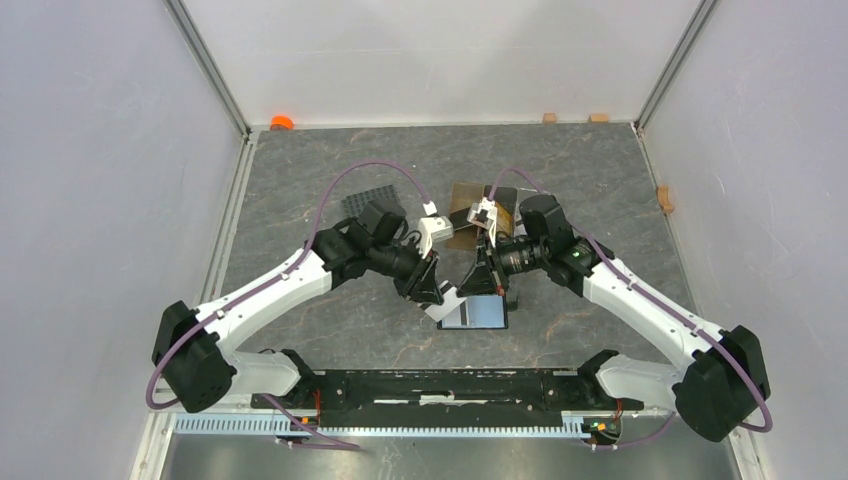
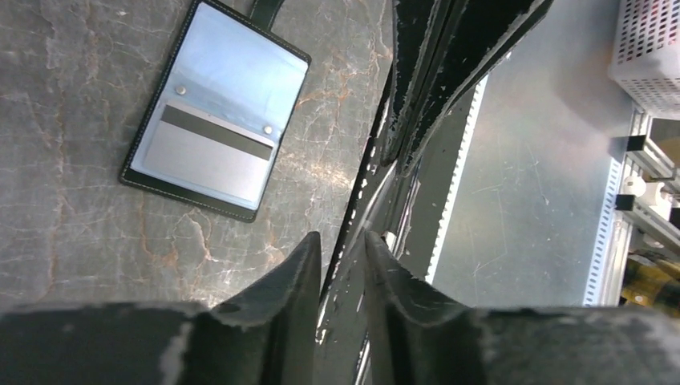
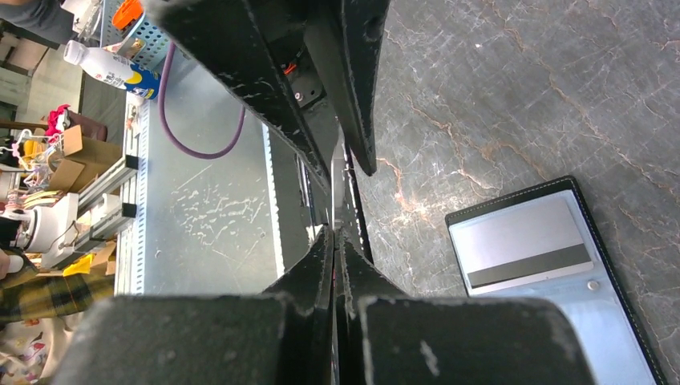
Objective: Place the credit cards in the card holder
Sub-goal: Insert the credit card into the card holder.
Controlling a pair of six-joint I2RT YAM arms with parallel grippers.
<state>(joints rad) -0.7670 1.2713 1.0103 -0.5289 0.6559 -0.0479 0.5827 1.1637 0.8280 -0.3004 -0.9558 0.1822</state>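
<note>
In the top view the left arm point(image 1: 300, 270) hid part of the mat point(image 1: 355, 203), and the right arm point(image 1: 610, 285) hid much of the brown box point(image 1: 463, 192). The left wrist view cut off the strap point(image 2: 265, 8) of the holder point(image 2: 232, 76) at its top edge. The right wrist view cropped the holder at its lower right. Any print on the card point(image 2: 204, 164) was too small to tell.

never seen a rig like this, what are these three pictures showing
These are two robot arms bolted to a table, each ending in a two-finger gripper. One picture looks down from above; the other two come from cameras on the wrists. An open black card holder lies flat on the table, one striped card tucked inside. The left gripper has its fingers partly apart; the right gripper is shut. Whether a thin card is pinched, I cannot tell.
</note>
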